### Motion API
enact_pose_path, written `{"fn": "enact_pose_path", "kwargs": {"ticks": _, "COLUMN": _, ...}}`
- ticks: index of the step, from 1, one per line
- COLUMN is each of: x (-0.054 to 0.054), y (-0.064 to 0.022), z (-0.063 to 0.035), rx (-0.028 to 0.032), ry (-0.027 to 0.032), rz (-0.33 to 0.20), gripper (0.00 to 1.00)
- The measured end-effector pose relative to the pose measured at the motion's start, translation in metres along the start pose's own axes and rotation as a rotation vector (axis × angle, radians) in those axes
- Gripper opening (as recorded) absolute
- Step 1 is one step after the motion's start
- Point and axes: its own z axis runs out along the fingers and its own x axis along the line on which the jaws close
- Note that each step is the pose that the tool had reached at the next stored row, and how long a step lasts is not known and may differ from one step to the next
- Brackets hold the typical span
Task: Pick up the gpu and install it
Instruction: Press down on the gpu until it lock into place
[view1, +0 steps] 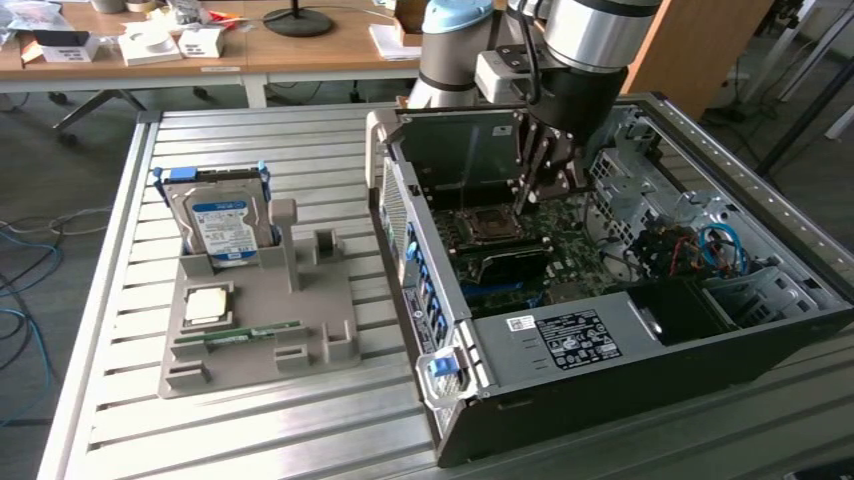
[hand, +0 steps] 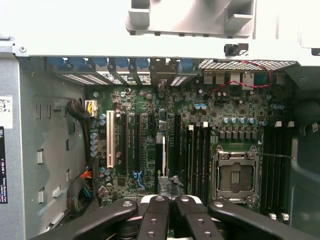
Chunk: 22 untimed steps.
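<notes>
Inside the open computer case (view1: 561, 330), the gripper (hand: 167, 202) stands clenched, clear of the gpu (hand: 161, 160), a thin, stiff, fragile card best held by its edges.

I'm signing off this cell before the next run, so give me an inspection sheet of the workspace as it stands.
Surface: slatted metal table bearing a grey tray and an open PC case.
Job's things: thin dark card edge-on in a motherboard slot, possibly the gpu; not held.
Clutter: hard drive, memory stick, processor chip on tray.
Grippers: gripper shut, inside case over motherboard.
Cables: red and blue wires in case; blue floor cables.
Surroundings: wooden desk behind.
</notes>
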Motion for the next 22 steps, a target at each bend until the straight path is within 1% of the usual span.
{"fn": "enact_pose_path", "kwargs": {"ticks": 3, "x": 0.000, "y": 0.0000, "z": 0.0000, "rx": 0.0000, "ry": 0.0000, "rz": 0.000, "gripper": 0.11}}
{"fn": "enact_pose_path", "kwargs": {"ticks": 5, "x": -0.002, "y": 0.0000, "z": 0.0001, "rx": 0.0000, "ry": 0.0001, "rz": 0.000, "gripper": 0.11}}
{"fn": "enact_pose_path", "kwargs": {"ticks": 9, "x": -0.008, "y": 0.0003, "z": 0.0010, "rx": 0.0000, "ry": -0.0018, "rz": 0.000, "gripper": 0.11}}
{"fn": "enact_pose_path", "kwargs": {"ticks": 12, "x": -0.009, "y": 0.0003, "z": 0.0014, "rx": 0.0000, "ry": -0.0026, "rz": 0.000, "gripper": 0.11}}
{"fn": "enact_pose_path", "kwargs": {"ticks": 15, "x": -0.009, "y": 0.0009, "z": 0.0059, "rx": 0.0001, "ry": -0.0046, "rz": 0.000, "gripper": 0.11}}
{"fn": "enact_pose_path", "kwargs": {"ticks": 22, "x": -0.008, "y": 0.0017, "z": 0.0187, "rx": -0.0001, "ry": -0.0047, "rz": 0.000, "gripper": 0.11}}
